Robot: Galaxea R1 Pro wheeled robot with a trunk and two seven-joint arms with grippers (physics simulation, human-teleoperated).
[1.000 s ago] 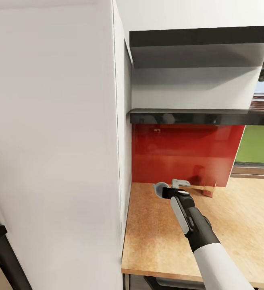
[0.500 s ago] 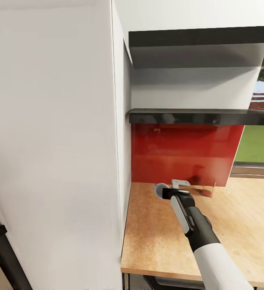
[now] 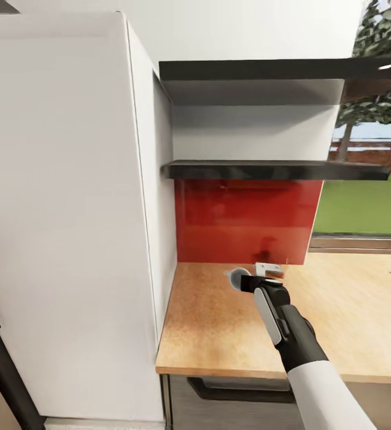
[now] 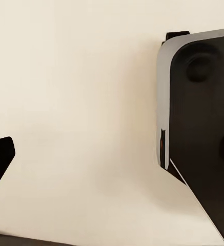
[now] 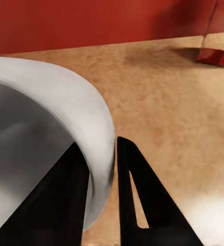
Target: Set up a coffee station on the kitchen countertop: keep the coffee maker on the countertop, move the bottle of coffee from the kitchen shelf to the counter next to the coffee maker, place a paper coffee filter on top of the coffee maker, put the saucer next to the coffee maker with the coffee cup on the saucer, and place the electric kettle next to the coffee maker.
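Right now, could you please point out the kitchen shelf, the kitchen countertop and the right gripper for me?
kitchen shelf (image 3: 267, 171): head view, on its dark front edge.
kitchen countertop (image 3: 210, 322): head view, on bare worktop.
right gripper (image 5: 102, 169): right wrist view, between its fingertips.

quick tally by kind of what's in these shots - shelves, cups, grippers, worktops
dark wall shelves: 2, lower and upper
white cup: 1
right gripper, pinching the cup's rim: 1
wood-look countertop: 1
total: 5

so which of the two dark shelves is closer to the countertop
The lower shelf, directly above the red backsplash; the matching upper shelf sits higher up the wall.
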